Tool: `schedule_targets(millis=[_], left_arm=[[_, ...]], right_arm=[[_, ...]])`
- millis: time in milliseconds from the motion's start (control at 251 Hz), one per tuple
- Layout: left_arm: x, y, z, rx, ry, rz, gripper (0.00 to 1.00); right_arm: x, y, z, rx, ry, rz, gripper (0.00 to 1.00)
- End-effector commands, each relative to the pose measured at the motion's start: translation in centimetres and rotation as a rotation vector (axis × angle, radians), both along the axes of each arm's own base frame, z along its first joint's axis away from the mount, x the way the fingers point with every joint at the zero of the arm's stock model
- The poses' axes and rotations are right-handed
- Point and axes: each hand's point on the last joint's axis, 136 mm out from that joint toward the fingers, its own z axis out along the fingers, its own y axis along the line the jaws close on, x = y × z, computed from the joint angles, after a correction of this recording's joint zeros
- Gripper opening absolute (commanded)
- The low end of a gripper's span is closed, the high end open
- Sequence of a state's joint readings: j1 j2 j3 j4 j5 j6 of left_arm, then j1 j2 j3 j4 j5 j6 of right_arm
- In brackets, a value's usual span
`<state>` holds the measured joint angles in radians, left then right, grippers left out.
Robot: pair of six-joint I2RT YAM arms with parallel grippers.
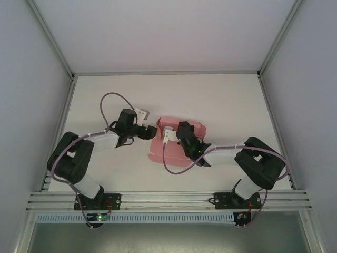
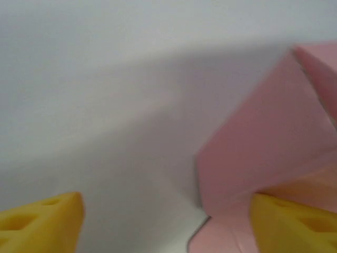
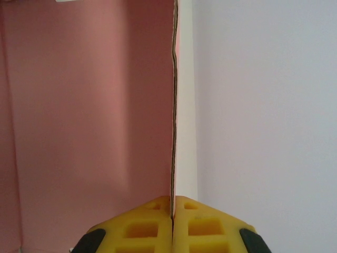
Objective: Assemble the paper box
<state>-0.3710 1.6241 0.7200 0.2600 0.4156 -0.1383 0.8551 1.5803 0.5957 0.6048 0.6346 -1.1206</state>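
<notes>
Paper box [image 1: 157, 150] lies long axis roughly left-right; right fingers [image 3: 142, 226] pinch its upright wall; left fingers [image 2: 42, 219] spread.

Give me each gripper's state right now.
Left gripper: open, jaws apart beside the paper box.
Right gripper: closed on an upright wall of the paper box.

Top view: bright, even diffuse overhead light, white table [image 1: 221, 100] a bit washed, no hard glare, only faint soft shadows by the arms [image 1: 100, 139]; slight wide-angle bend at edges. Left wrist: soft overall, paper box [image 2: 263, 142] + left gripper pads [image 2: 42, 221] out of focus, broad grey shadow band across surface. Right wrist: sharper, card edge crisp, right gripper pads [image 3: 142, 226] sl. blurred, pink wall w/ vertical shading.
</notes>
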Motion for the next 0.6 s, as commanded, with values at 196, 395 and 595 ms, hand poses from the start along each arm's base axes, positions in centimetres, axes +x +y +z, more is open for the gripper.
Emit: schedule_targets(millis=[196,395,595], left_arm=[[0.4,-3.1,2.1,-0.122,-0.093,-0.156,0.70],[1.1,-3.3,2.2,-0.088,-0.157,-0.134,0.64],[1.2,-4.3,1.5,-0.058,-0.184,-0.144,0.60]], right_arm=[[-1.0,0.1,-1.6,-0.029,0.071,0.024,0.00],[-1.9,0.5,-2.8,-0.046,0.118,0.068,0.00],[-2.6,0.9,-3.5,-0.068,0.146,0.079,0.00]])
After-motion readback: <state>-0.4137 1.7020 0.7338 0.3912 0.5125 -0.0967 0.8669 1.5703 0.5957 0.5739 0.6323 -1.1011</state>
